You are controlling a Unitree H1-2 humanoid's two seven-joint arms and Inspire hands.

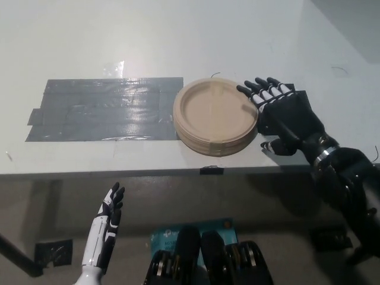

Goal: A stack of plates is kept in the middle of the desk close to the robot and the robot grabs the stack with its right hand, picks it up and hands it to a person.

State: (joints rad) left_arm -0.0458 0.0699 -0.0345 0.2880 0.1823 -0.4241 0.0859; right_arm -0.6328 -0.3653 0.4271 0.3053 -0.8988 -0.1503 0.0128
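Black right hand set beside the plate stack, before any grasp.

Lower left, below the desk edge, the white left hand (105,228) rests, fingers straight, empty. At centre, the stack of round tan plates (215,116) lies near the white desk's (178,35) front edge, nothing on it, abutting grey tape (104,108). The black right hand (284,114), spread and empty, flanks its right rim, apparently to close on it.

- big patch of dark grey tape (104,108) stuck flat on the white desk (178,35), pretty shiny
- blue label or sign thing (172,236) down on the floor below the desk edge, text too blurry to read
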